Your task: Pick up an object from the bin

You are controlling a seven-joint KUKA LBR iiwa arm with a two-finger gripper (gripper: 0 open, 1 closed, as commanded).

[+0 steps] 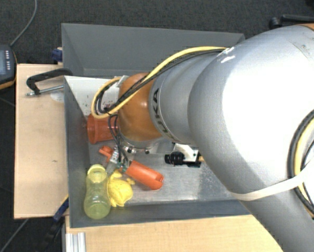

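An orange carrot-shaped toy [146, 176] is seen lying flat on the floor of the bin [75, 156], towards the near wall. It is slanted, with its far-left end just beside the tool [118, 163]. Left of it and touching it, a crumpled yellow soft toy [119, 191] is found. A translucent yellow-green bottle [96, 194] is laid against that toy in the near left corner, neck pointing far. A small orange piece [105, 152] lies just left of the tool.
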